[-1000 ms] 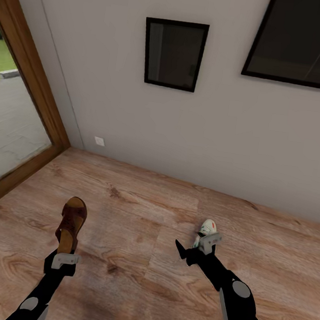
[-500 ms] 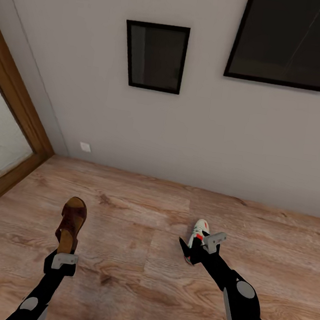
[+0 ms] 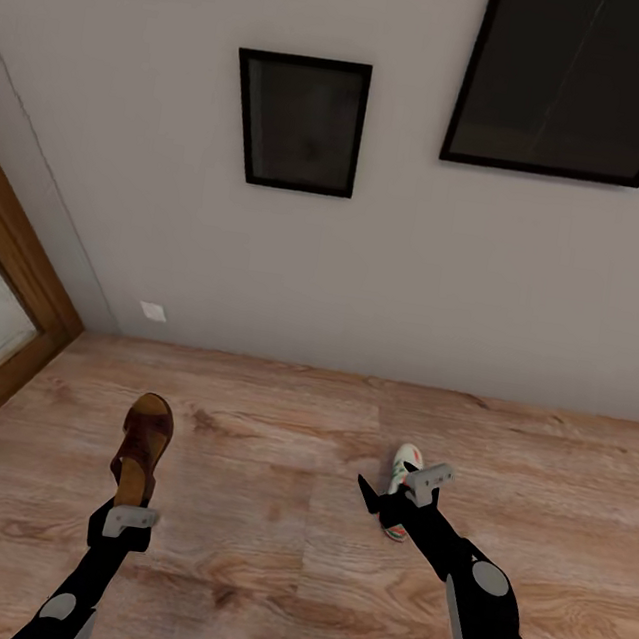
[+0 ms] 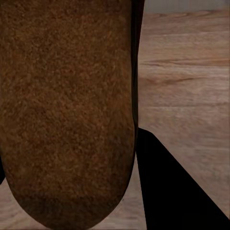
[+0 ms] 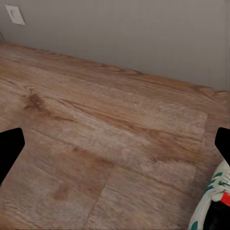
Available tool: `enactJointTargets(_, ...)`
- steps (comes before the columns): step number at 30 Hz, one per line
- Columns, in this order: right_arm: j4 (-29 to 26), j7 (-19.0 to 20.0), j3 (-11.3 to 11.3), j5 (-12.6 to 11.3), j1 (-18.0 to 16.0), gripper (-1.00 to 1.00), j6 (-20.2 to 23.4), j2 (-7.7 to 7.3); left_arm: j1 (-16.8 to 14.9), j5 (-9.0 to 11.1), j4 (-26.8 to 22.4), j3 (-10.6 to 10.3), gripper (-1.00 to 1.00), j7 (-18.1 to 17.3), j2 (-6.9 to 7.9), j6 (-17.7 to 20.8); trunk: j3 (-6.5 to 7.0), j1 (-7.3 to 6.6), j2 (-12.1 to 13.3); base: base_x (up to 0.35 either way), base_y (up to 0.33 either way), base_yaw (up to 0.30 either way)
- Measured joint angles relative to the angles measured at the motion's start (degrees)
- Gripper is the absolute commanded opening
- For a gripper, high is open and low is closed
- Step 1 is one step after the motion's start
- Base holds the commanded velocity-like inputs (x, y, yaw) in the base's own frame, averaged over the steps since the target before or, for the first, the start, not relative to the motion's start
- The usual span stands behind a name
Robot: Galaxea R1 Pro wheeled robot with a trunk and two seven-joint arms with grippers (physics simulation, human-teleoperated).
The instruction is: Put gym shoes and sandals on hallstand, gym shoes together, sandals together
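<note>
Brown suede fills my left wrist camera — the sandal [image 4: 67, 110] sits right against the lens, its rounded end close up, with wood planks showing beside it. From the head camera I see that same sandal [image 3: 142, 449] pointing away from me, its near end at my left claw [image 3: 125, 514], which appears clamped on it, though the fingers themselves are hidden behind the grey bracket. My right claw [image 3: 389, 498] has a gym shoe [image 3: 403, 472] — white, with green stripes and a red-orange patch — sitting at its grey bracket; one dark finger juts out to the left of the shoe, apart from it, and I cannot tell whether the claw grips the shoe or merely rests beside it. In the right wrist camera the gym shoe [image 5: 212, 201] shows at the frame's edge, with two dark fingertips [image 5: 9, 148] standing far apart at opposite sides of the picture. Under both arms runs the corridor floor [image 3: 269, 474], light brown wood-grain planks, meeting a pale grey wall [image 3: 385, 278]. On that wall hang a small black-framed picture [image 3: 299, 122] and a larger black frame [image 3: 583, 82], with a white wall outlet [image 3: 152, 312] low down. A wooden door frame [image 3: 7, 319] angles in at the far left.
</note>
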Motion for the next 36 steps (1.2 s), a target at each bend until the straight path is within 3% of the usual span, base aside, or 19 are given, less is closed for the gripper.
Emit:
enactJointTargets(9,0.1,-0.1,-0.4,0.1,0.0,1.00,0.0,0.00,0.0,0.0,-0.4,-0.1,-1.00,-0.2,-0.23,-0.3,0.53,0.00,0.0,-0.058,0.181,-0.194)
enactJointTargets(14,0.7,-3.5,-5.0,0.1,0.0,1.00,0.0,0.08,0.1,-0.5,-7.6,-0.9,-1.00,-2.1,-0.03,0.1,0.83,0.00,0.0,-0.004,0.008,-0.194)
enactJointTargets(18,2.1,-10.2,-6.1,-0.1,0.0,1.00,0.0,0.14,0.7,-0.9,-13.9,-0.9,-1.00,-12.8,0.18,4.6,1.06,0.00,0.0,-0.001,0.001,-0.194)
enactJointTargets(20,3.1,-13.6,-6.1,-0.2,0.0,1.00,-0.3,0.15,0.8,-1.0,-17.7,-0.7,-1.00,-19.6,0.26,9.1,1.17,0.00,0.0,0.000,0.000,-0.162)
enactJointTargets(26,9.0,-18.3,-6.1,-0.2,0.0,1.00,-4.1,0.17,0.8,-1.0,-24.5,-0.4,-1.00,-32.3,0.31,17.2,1.29,0.00,0.0,0.000,0.000,-0.043)
enactJointTargets(31,17.5,-23.0,-6.0,-0.2,0.0,1.00,-9.3,0.29,0.8,-0.9,-28.5,-0.6,-1.00,-38.7,0.32,22.6,1.30,0.00,0.0,0.000,0.000,-0.004)
enactJointTargets(36,23.9,-29.3,-4.4,-0.3,0.0,1.00,-13.3,1.29,0.8,-1.0,-31.4,-0.7,-1.00,-40.7,0.25,25.6,1.30,0.00,0.0,0.000,0.000,0.000)
